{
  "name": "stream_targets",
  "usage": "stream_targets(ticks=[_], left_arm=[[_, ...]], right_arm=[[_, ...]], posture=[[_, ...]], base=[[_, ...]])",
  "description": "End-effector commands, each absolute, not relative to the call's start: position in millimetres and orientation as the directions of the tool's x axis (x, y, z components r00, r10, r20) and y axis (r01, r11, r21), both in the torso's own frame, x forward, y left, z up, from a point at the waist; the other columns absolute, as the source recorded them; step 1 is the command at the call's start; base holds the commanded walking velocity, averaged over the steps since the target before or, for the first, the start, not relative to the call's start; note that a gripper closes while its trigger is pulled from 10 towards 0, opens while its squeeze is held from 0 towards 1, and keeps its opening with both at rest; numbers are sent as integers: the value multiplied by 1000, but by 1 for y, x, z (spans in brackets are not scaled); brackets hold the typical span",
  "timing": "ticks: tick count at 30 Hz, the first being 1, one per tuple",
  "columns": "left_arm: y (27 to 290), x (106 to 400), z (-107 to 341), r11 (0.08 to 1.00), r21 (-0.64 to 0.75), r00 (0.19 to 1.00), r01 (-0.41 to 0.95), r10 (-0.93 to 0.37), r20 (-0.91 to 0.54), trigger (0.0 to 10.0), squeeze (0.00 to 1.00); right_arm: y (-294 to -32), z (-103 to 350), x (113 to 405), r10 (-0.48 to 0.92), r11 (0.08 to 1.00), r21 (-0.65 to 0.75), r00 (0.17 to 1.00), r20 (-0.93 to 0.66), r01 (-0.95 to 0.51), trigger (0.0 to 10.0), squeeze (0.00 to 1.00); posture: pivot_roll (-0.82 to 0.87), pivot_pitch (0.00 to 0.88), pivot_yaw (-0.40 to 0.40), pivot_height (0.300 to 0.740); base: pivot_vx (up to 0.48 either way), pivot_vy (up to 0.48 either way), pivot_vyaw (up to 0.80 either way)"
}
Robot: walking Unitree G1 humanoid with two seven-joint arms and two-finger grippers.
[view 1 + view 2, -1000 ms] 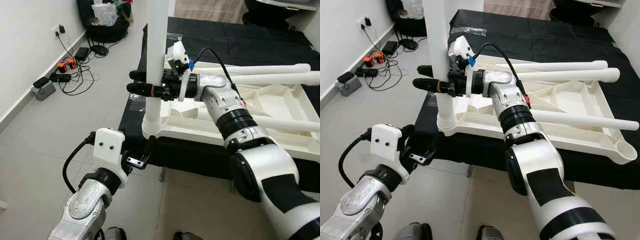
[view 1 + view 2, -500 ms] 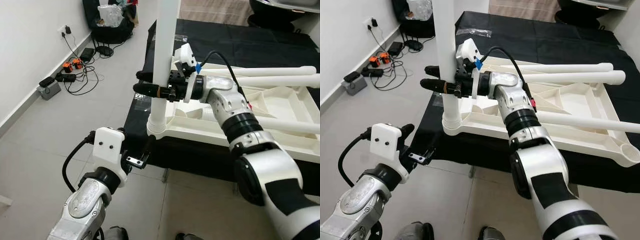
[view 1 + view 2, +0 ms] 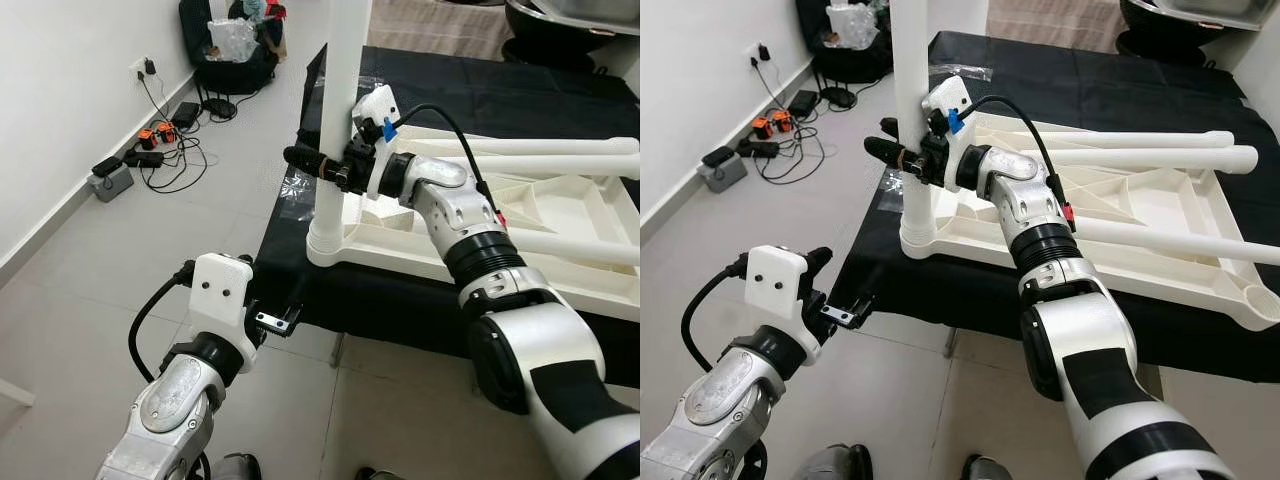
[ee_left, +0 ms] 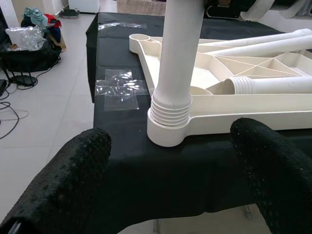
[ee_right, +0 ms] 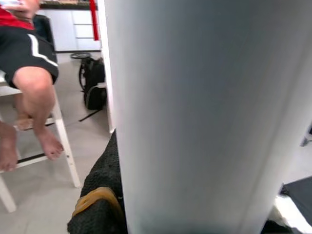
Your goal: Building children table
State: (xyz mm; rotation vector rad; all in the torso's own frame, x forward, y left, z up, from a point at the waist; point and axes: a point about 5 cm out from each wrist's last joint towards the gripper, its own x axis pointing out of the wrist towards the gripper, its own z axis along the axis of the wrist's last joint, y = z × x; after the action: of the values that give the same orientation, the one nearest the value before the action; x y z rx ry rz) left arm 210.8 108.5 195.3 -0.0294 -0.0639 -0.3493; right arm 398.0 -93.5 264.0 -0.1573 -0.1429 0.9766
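Note:
The white children's table top [image 3: 560, 215] lies upside down on a black-covered surface. One white leg [image 3: 338, 120] stands upright in the corner socket [image 4: 168, 129] nearest me. My right gripper [image 3: 885, 138] is shut on this leg about halfway up, one finger in front of it and one behind. Other white legs [image 3: 540, 160] lie across the table top. My left gripper [image 4: 170, 139] hangs open, low in front of the table's edge and short of the socket, with nothing between its fingers [image 4: 73, 170].
Black cloth [image 3: 480, 90] covers the support, with clear tape [image 4: 119, 87] stuck near the corner. Cables and power strips [image 3: 150, 140] lie on the tiled floor by the left wall, and a black bag [image 3: 235, 60] beyond them. A person's legs [image 5: 29, 73] are by a white stool.
The camera has shifted, so the scene sits further right. My right wrist has turned a little around the upright leg while still holding it. The left arm has barely moved.

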Motion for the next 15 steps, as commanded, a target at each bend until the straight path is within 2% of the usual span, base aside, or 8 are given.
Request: stream_targets(ticks=[1,3,4,5,6,9,15], left_arm=[[109,211,193,939,-19,938,345,-343,51,10000,0],[110,212,193,939,-17,938,344,-343,53,10000,0],[110,212,193,939,-17,938,344,-343,53,10000,0],[110,212,193,939,-15,938,343,-342,52,10000,0],[110,212,193,939,-14,938,343,-342,52,10000,0],[111,212,193,939,-13,938,344,-342,52,10000,0],[110,213,192,939,-13,938,345,-344,53,10000,0]], right_arm=[[-110,234,402,747,644,-167,661,-74,-747,10000,0],[-113,235,407,674,719,-172,736,-66,-674,10000,0],[-113,235,407,674,719,-172,736,-66,-674,10000,0],[-118,238,411,579,799,-168,814,-44,-577,10000,0],[-120,239,413,534,832,-155,844,-35,-533,10000,0],[-122,239,414,506,851,-146,862,-31,-504,10000,0],[-127,235,418,289,955,-60,957,-14,-289,10000,0]], posture=[[60,201,-61,740],[60,200,-62,740],[60,200,-62,740],[60,200,-62,740],[60,200,-62,740],[60,200,-62,740],[57,201,-60,740]], base=[[0,0,0],[0,0,0],[0,0,0],[0,0,0],[0,0,0],[0,0,0],[0,0,0]])
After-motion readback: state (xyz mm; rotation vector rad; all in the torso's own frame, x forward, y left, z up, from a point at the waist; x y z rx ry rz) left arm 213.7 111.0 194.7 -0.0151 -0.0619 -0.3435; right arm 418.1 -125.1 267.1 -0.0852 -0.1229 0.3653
